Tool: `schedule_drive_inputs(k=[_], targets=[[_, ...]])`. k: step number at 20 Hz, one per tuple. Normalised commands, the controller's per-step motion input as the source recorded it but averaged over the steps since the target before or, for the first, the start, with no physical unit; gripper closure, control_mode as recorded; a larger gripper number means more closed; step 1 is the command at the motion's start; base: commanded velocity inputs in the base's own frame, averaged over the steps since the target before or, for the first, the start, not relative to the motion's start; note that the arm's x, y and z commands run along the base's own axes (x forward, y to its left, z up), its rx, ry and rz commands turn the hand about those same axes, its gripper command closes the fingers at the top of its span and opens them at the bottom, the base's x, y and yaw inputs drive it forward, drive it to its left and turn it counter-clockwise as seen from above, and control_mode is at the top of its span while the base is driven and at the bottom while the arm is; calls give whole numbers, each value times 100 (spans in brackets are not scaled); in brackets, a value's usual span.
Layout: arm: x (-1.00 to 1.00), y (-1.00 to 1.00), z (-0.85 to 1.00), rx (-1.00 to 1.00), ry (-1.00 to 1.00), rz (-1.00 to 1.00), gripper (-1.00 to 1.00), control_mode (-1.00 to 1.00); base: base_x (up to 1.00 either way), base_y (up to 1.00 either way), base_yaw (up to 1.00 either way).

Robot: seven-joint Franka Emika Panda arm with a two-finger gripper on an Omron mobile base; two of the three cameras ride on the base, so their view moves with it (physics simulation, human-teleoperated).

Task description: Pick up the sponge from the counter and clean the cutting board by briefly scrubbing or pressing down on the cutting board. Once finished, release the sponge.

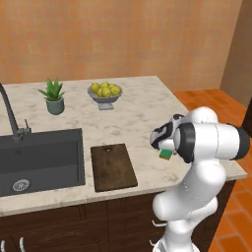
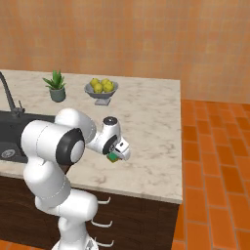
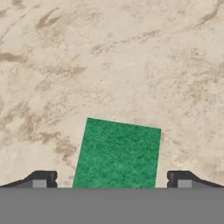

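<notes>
Two spread fingertips (image 3: 43, 178) of gripper (image 3: 111, 179) flanked green sponge (image 3: 117, 153) on counter (image 3: 131, 57), nothing pinched. Likely risk: skewed sponge nudged sideways, cutting board (image 1: 113, 167) left unscrubbed.

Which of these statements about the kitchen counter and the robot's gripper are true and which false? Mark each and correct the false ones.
1. The sponge lies on the counter between the open fingertips. True.
2. The sponge sits on the cutting board. False: it lies on bare counter, to the board's right.
3. The gripper holds the sponge lifted. False: the jaws are open around it.
4. A bowl of yellow fruit stands beside a potted plant. True.
5. The cutting board lies in the sink. False: it lies beside it.
</notes>
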Motion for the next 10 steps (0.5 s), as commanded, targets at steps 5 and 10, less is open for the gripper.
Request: schedule_drive_inputs(k=[5, 10], targets=[[26, -7, -23, 0, 1, 0, -100, -100, 0, 0, 0], [24, 0, -26, 0, 1, 0, -100, -100, 0, 0, 0]])
